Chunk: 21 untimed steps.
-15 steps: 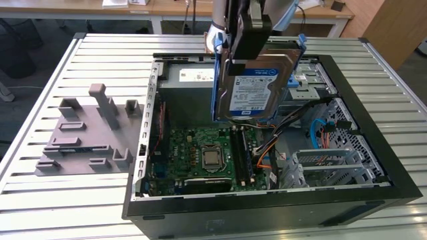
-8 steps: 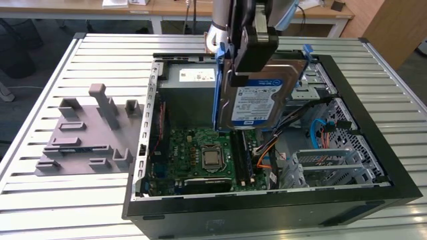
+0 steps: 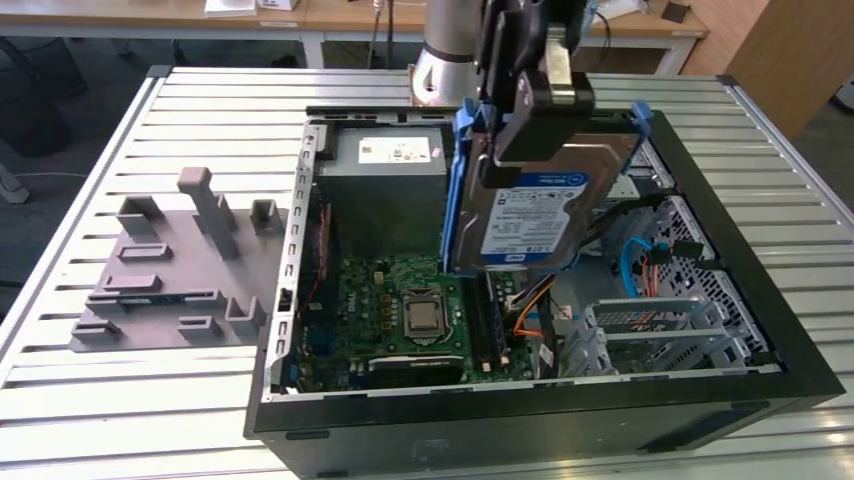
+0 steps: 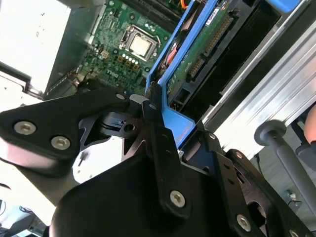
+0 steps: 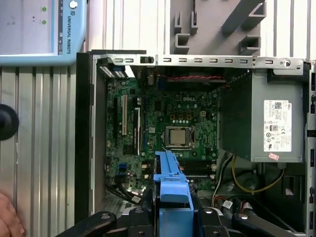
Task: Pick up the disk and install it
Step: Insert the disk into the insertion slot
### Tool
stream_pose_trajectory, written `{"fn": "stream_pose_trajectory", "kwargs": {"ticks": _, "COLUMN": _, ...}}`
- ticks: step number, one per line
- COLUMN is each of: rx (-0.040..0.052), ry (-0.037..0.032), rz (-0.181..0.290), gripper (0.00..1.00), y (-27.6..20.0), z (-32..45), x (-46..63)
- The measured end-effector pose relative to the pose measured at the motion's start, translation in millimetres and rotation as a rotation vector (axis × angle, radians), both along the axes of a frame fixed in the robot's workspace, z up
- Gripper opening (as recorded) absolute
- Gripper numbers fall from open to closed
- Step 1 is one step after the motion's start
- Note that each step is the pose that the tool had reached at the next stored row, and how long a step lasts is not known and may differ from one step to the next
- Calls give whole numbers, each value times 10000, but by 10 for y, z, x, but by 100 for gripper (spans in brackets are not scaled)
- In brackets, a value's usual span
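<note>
Disk (image 3: 527, 215) hangs on edge above the open computer case (image 3: 534, 425), clamped at its top by your gripper (image 3: 511, 150), so you look mid-carry, and seating it calls for keeping its blue rails (image 3: 462, 170) square.

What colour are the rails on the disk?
Blue rails on the disk; clearest in the exterior view.

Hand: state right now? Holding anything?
The hand is closed on the disk, holding it tilted over the open computer case.
</note>
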<state>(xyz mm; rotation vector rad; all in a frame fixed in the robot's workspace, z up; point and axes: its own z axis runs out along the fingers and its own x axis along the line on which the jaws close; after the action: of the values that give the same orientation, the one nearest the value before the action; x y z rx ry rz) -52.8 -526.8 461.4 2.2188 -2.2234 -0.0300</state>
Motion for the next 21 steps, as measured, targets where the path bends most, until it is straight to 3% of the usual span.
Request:
{"fn": "stream_pose_trajectory", "kwargs": {"ticks": 6, "rx": 0, "ry": 0, "rz": 0, "gripper": 36, "y": -44, "z": -8, "x": 148}}
{"fn": "stream_pose_trajectory", "kwargs": {"ticks": 14, "rx": -1, "ry": 0, "rz": 0, "gripper": 36, "y": -146, "z": -22, "x": 229}}
{"fn": "stream_pose_trajectory", "kwargs": {"ticks": 21, "rx": -1, "ry": 0, "rz": 0, "gripper": 36, "y": -173, "z": -37, "x": 386}}
